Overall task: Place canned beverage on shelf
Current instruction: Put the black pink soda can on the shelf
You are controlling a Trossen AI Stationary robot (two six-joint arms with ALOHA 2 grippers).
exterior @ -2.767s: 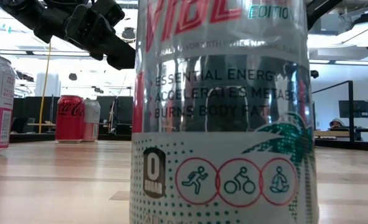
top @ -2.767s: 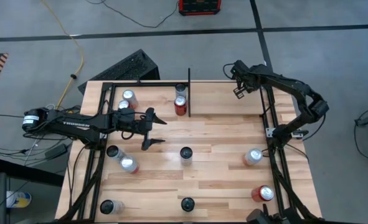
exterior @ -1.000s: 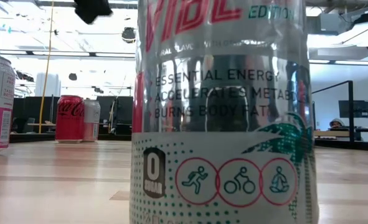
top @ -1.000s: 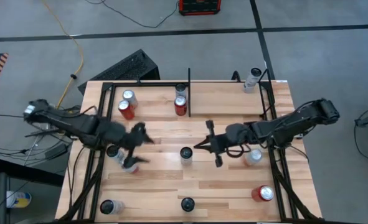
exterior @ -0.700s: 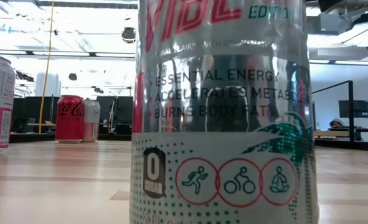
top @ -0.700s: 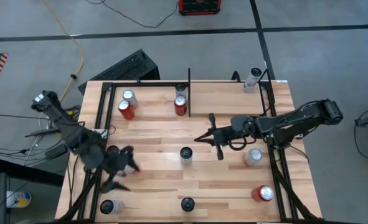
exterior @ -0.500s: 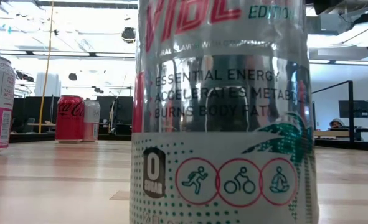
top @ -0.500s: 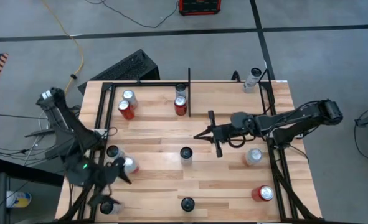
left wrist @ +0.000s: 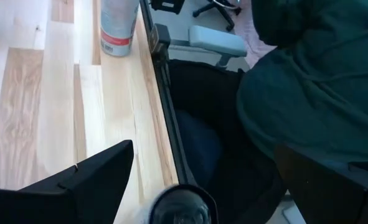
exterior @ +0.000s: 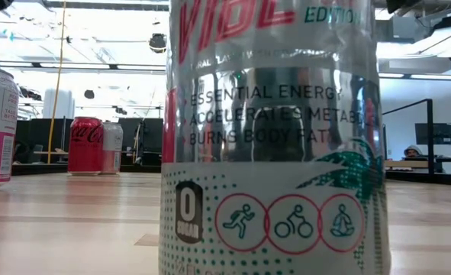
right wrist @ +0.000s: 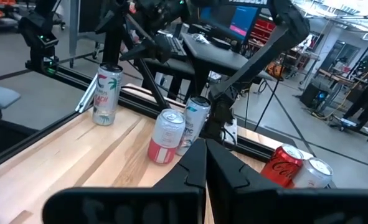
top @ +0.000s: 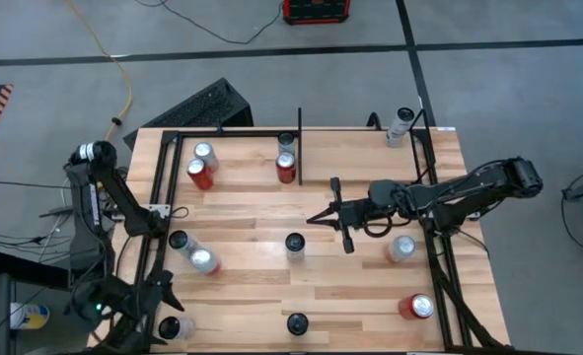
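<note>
The shelf (top: 370, 158) is the light plank surface framed by black rails, with a short divider bar (top: 300, 148) at the far side. Several cans stand on it, among them two red ones (top: 286, 170) (top: 200, 176) at the far side. My left gripper (top: 145, 310) is open at the near left corner. A dark-topped can (top: 170, 327) stands there, and in the left wrist view (left wrist: 179, 203) it shows low between the spread fingers. I cannot tell whether they touch it. My right gripper (top: 314, 218) is shut and empty over the middle, pointing toward the table's left.
More cans stand at the middle (top: 294, 243), left (top: 202, 260), right (top: 401, 248), near right (top: 417, 307) and near edge (top: 297, 322). One can (top: 400, 121) is at the far right corner by the rail. A person in dark green (left wrist: 308, 93) is beyond the near rail.
My left arm has swung from the left middle of the table toward the near left corner, ending by the dark-topped can there. My right gripper has moved from the far right to over the middle and stays shut. No can has moved.
</note>
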